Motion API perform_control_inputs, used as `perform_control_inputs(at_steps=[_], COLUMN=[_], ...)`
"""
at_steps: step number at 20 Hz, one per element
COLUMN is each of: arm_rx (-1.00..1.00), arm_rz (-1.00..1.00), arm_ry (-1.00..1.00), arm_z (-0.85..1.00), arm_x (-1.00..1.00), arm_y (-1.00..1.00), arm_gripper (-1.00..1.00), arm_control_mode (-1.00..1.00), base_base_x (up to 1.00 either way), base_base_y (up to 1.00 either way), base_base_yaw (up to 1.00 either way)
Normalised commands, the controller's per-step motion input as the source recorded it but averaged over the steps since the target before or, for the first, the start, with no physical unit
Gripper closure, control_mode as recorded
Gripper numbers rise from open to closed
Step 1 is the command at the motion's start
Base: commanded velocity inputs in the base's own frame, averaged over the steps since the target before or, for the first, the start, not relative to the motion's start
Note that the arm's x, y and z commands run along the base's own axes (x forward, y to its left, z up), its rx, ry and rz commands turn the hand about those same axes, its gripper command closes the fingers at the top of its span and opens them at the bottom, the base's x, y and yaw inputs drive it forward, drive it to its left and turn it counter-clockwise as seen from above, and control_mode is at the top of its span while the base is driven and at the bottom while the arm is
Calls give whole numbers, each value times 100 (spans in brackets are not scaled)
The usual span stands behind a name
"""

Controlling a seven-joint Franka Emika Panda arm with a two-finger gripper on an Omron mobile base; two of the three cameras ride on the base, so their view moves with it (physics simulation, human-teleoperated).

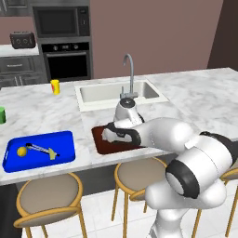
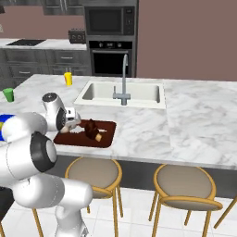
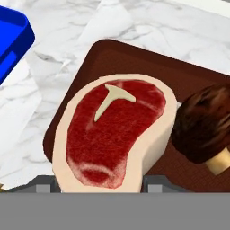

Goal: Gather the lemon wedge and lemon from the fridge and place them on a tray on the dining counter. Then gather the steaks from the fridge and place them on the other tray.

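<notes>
where the hand view looks straight down past the finger tips, a raw t-bone steak [image 3: 114,134] sits closest, red with a pale fat rim and a white bone mark, its near end reaching down between the two grey finger bases so the jaws stand apart on either side of it; whether the pads actually press on it i cannot tell. the steak lies over the brown tray [image 3: 134,58], and just beside it on the same tray is a darker cooked steak [image 3: 204,123] with a tan bone end poking out. a corner of the blue tray [image 3: 11,38] shows at the upper left of that view, apart from the brown one across bare marble. in the left base view the gripper [image 1: 113,135] hangs low over the brown tray [image 1: 98,139] at the front edge of the dining counter [image 1: 195,100], with the arm bent over the stools [image 1: 49,197]. the blue tray [image 1: 65,139] lies near the left end of the counter front and holds the lemon [image 1: 21,151] and, well apart from it, the lemon wedge [image 1: 53,155]. in the right base view the dark steak [image 2: 91,128] rests on the brown tray [image 2: 104,139] beside the hand. further back the sink [image 1: 118,93] is set into the counter with its faucet [image 1: 129,74], a yellow cup [image 1: 55,86] stands left of the sink, and a green cup [image 1: 2,115] sits at the far left edge. beyond the counter are the oven [image 1: 67,60] and the microwave [image 1: 60,21] above it, with a toaster [image 1: 22,40] on the back counter.
</notes>
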Motion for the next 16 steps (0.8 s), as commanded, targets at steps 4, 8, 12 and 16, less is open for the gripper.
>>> perform_control_inputs(at_steps=[4,8,12,16], arm_rx=[0,0,0,0], arm_rz=[4,4,5,6], arm_ry=[0,1,2,0], arm_z=[-14,-15,-14,-16], arm_x=[15,17,18,12], arm_y=[1,0,0,0], arm_gripper=[100,100,100,100], arm_control_mode=[-100,-100,-100,-100], base_base_x=[0,0,0,0], base_base_y=[0,0,0,0], base_base_yaw=[0,0,0,0])
